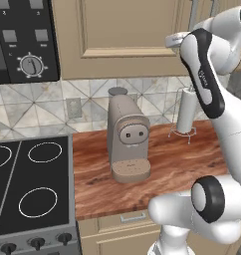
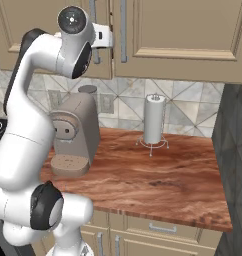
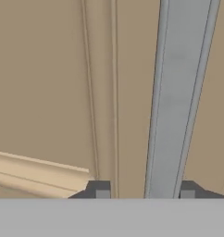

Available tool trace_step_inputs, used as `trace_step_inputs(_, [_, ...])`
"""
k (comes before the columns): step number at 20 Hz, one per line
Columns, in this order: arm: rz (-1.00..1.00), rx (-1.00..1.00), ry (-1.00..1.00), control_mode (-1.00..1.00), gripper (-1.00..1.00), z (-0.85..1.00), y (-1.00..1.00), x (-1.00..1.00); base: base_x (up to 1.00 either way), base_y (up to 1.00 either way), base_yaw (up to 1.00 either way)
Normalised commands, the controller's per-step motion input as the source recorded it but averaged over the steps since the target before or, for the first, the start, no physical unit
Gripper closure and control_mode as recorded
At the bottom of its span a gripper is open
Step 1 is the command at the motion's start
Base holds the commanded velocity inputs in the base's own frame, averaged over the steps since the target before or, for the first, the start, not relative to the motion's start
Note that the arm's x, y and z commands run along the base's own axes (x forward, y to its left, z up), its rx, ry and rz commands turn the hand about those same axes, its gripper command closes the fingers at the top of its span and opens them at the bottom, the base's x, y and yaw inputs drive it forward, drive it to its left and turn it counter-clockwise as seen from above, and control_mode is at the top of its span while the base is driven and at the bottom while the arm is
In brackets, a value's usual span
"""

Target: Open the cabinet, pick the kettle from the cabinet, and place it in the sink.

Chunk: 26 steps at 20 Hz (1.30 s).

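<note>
Starting with the left base view, the cabinet (image 1: 117, 35) hangs above the counter (image 1: 182, 164) with its door face flat and shut, so step 1 of the task looks not yet done. The arm reaches up to the right toward the cabinet's lower edge. On the counter stand a taupe coffee machine (image 1: 127, 139) and a paper towel holder (image 1: 184, 112), well apart. Nothing of the cabinet's inside is visible, so what it holds cannot be told.

From the right base view, the gripper (image 2: 104, 36) sits against the cabinet front at the bar handle (image 2: 96, 30) of the left door; a second handle (image 2: 123, 30) lies just beside it on the next door. Both doors look closed, no gap showing.

Through the hand view, the 2 fingertips (image 3: 100, 190) stand apart on either side of the silver handle, which runs up between them; whether the pads already press it I cannot tell. Judging by this, the work is at the grasping of the handle, with pulling the door, lifting out the kettle and setting it in the sink all left to do.
</note>
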Motion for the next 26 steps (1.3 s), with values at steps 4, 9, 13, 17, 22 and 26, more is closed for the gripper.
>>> trace_step_inputs(4, [0.10,0.00,-0.01,-1.00,1.00,-0.04,0.31,-0.38,0.00,0.00,0.00])
trace_step_inputs(9, [0.04,0.00,0.00,-1.00,1.00,-0.01,0.33,-0.39,0.00,0.00,0.00])
trace_step_inputs(13, [0.01,0.00,0.00,-1.00,1.00,0.00,0.36,-0.40,0.00,0.00,0.00])
trace_step_inputs(17, [0.00,-0.01,0.04,-1.00,1.00,0.00,0.37,-0.39,0.00,0.00,0.00])
trace_step_inputs(22, [0.00,-0.03,0.07,-1.00,1.00,0.00,0.38,-0.37,0.00,0.00,0.00])
trace_step_inputs(26, [0.00,-0.05,0.05,-1.00,1.00,0.00,0.40,-0.38,0.00,0.00,0.00])
